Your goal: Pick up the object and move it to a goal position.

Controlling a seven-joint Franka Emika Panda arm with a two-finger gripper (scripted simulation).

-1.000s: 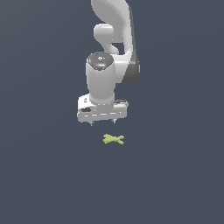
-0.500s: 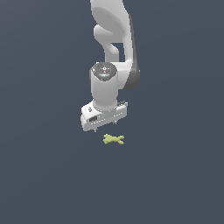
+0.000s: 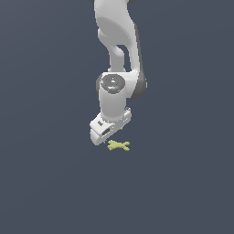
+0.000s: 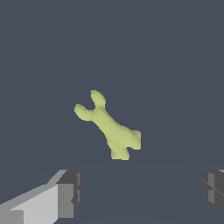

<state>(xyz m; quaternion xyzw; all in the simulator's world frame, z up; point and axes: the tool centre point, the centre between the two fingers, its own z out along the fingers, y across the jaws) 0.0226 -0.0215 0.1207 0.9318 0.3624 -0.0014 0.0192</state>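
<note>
Step in hand: the approach before the grasp. The object, a small flat yellow-green piece with stubby forked ends, lies on the dark floor, not yet lifted.

The gripper hangs just above the object and slightly toward the exterior view's left of it. In the wrist view its fingers stand wide apart with nothing between them; the object lies ahead of the gap, clear of both fingers.

Next move, as a judgement: shift the gripper until the object is centred between the fingers, descend to floor level, then close across the narrow middle. The piece is thin, so a shallow descent risks the fingers missing it.

Change from the earlier frames: the gripper has come down closer to the object and turned about its vertical axis. The object has not moved.
</note>
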